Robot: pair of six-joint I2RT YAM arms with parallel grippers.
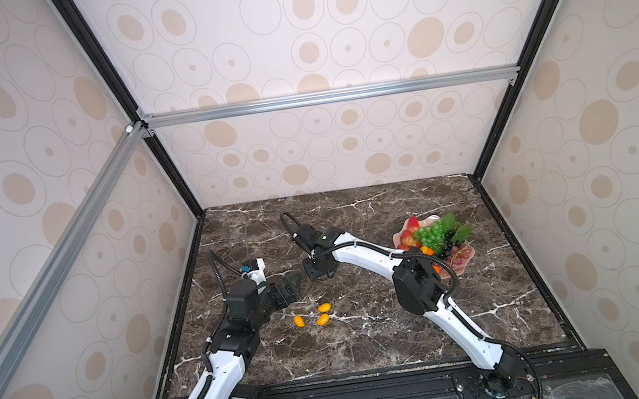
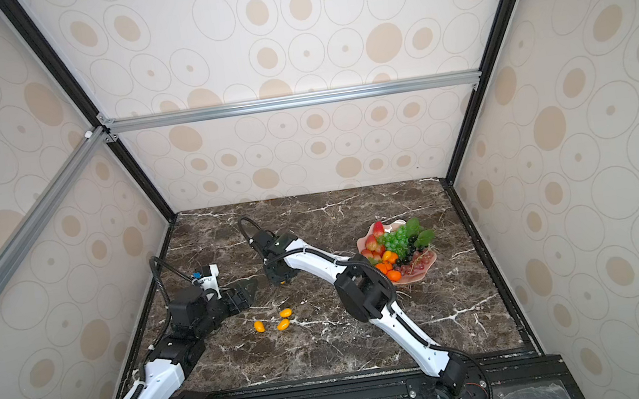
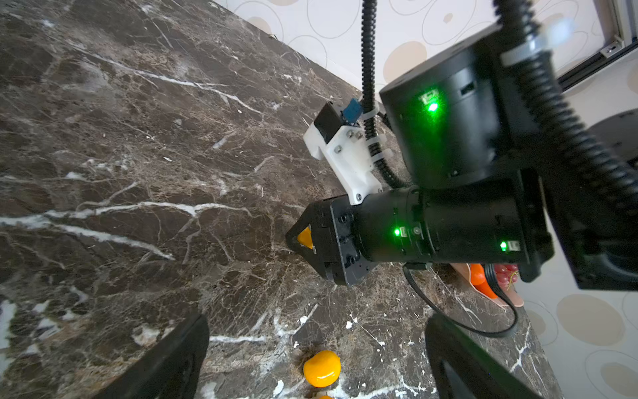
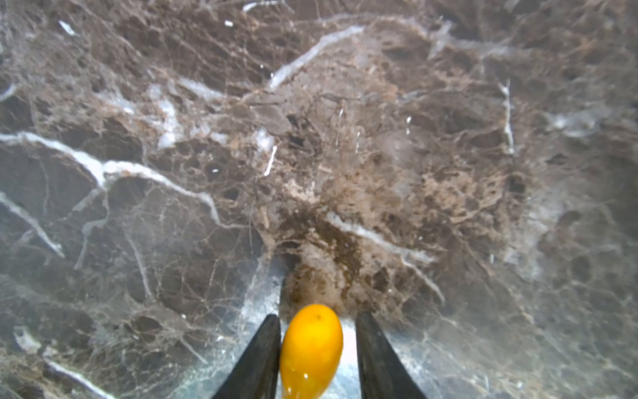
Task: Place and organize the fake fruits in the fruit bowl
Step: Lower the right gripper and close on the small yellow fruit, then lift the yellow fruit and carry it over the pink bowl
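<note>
Right wrist view: your right gripper (image 4: 316,314) is half open around one glossy yellow-orange oval fruit (image 4: 311,349). One finger (image 4: 262,359) touches it and the other is just off. Three more oval fruits (image 1: 324,307) (image 1: 298,320) (image 1: 322,319) lie on the table (image 1: 371,349) near your left gripper (image 3: 317,323), which is wide open and empty. The pink bowl (image 1: 431,219) is well apart, with grapes (image 1: 433,236), strawberries (image 1: 408,237) and oranges (image 1: 427,250) in it.

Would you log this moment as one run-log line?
left hand open | right hand around yellow oval fruit, grip unclear | three oval fruits on table | fruit bowl part-filled
</note>
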